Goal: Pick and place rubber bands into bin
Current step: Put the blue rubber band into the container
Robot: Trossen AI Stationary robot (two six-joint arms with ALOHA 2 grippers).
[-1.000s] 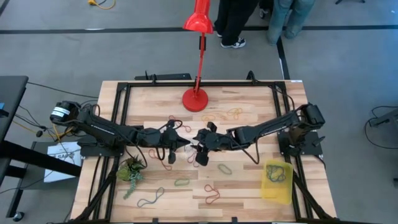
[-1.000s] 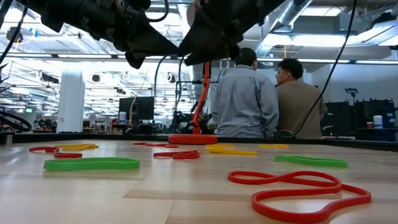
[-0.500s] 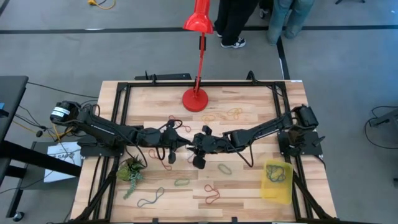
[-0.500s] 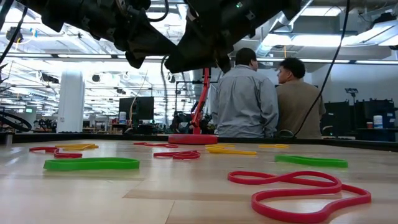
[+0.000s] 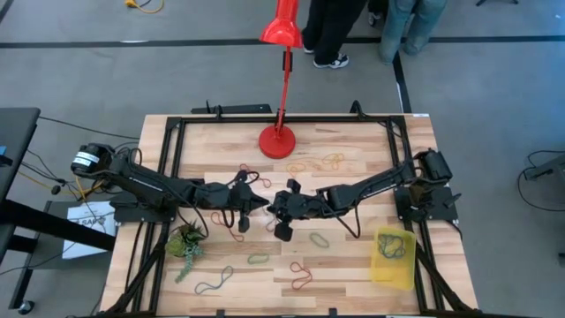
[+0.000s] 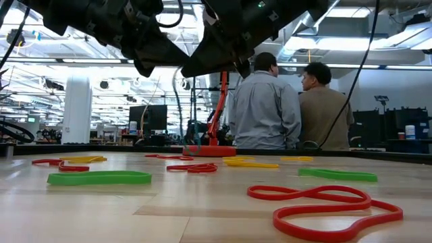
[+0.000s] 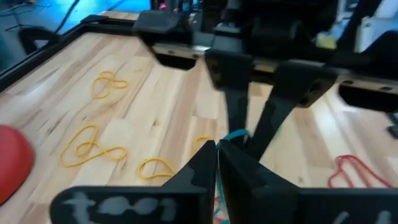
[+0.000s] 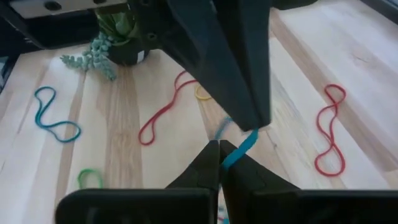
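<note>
1. At left of centre in the high view, the left gripper [image 5: 261, 205] hung above the desk [image 5: 353, 234], its jaws together on a teal rubber band [image 7: 236, 134], whose other end the right gripper held.
2. Just right of it, tip to tip, the right gripper [image 5: 272, 208] had its jaws clamped on the same teal band, which showed as a short strip in the right wrist view.
3. The other rubber bands lay loose across the desk: a red loop [image 5: 301, 277] at lower centre, yellow ones [image 5: 333, 160] near the red lamp base [image 5: 278, 141], a green one [image 5: 318, 238] right of centre.
4. They looked thin, light and floppy; I judge they would stretch and slip, so a pinch on one strand suits best.
5. The yellow bin [image 5: 394, 256] sat at lower right, already holding some bands.
</note>
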